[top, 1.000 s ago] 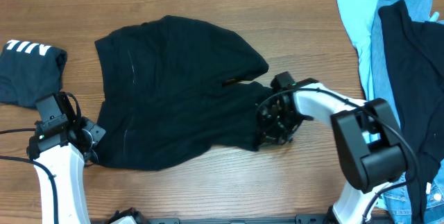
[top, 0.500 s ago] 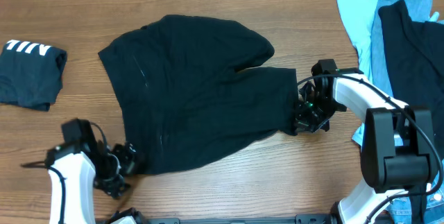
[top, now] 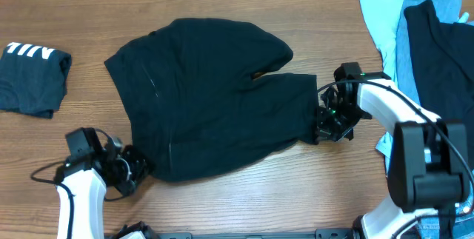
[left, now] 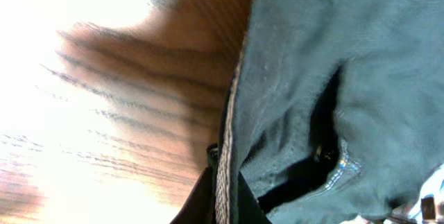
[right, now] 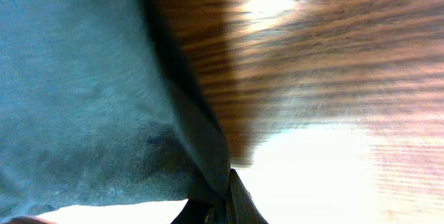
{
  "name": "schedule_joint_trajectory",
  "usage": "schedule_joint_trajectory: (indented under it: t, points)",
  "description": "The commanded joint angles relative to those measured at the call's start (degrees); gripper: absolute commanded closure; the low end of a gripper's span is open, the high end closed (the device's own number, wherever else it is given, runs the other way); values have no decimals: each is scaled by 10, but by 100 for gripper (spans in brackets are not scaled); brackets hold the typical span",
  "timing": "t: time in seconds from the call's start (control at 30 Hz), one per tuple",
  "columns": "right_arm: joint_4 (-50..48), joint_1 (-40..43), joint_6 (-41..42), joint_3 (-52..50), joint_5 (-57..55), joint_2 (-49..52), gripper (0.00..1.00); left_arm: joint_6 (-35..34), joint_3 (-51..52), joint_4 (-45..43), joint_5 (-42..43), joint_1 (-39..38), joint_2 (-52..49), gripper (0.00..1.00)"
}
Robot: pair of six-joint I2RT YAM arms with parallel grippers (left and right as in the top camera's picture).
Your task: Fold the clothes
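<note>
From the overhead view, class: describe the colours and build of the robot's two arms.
The left arm and right arm have white shells with black joints and wrists. The right carries a boxy black housing. Thin black cables loop beside both.

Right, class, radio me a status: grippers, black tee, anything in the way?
Left gripper shut on black tee hem. Right gripper shut on its right edge. Tee rumpled, unfolded. Nothing in the way.

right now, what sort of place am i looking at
Likely a robot lab's laundry-folding bench: left tool and right tool pinch a black tee on a wooden table, between a folded tee and a heap of unfolded clothes.
</note>
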State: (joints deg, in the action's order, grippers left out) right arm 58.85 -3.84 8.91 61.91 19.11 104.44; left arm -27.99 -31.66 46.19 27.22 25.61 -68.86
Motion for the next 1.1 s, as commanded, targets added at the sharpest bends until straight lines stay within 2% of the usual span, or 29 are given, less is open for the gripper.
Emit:
schedule_joint_trajectory:
  t: [0.0,0.1,0.23,0.4,0.53,0.6,0.7,0.8,0.93,1.07]
  points:
    - [-15,7,2,7,-3,-118,96,88,-121,83,-4,2,45,96]
    - [-22,26,17,7,-16,-213,96,87,-201,123,-8,3,103,96]
    - [-26,70,16,7,-16,-298,96,77,-280,124,-28,3,158,96]
    - [-23,107,12,8,-31,-354,96,71,-364,184,-63,3,170,96]
    - [-37,107,10,10,-58,-384,96,57,-395,270,-144,3,170,96]
    - [-43,105,-5,29,-58,-376,96,49,-395,287,-169,3,168,96]
    - [-46,105,-16,76,-57,-339,96,-17,-389,288,-237,3,167,96]
    - [-43,82,-45,146,-56,-264,96,-45,-375,225,-260,3,146,96]
    - [-65,33,-47,211,-82,-157,96,-53,-374,154,-259,2,45,96]
    - [-159,-13,-47,216,-94,-76,96,-55,-374,94,-260,2,-95,96]
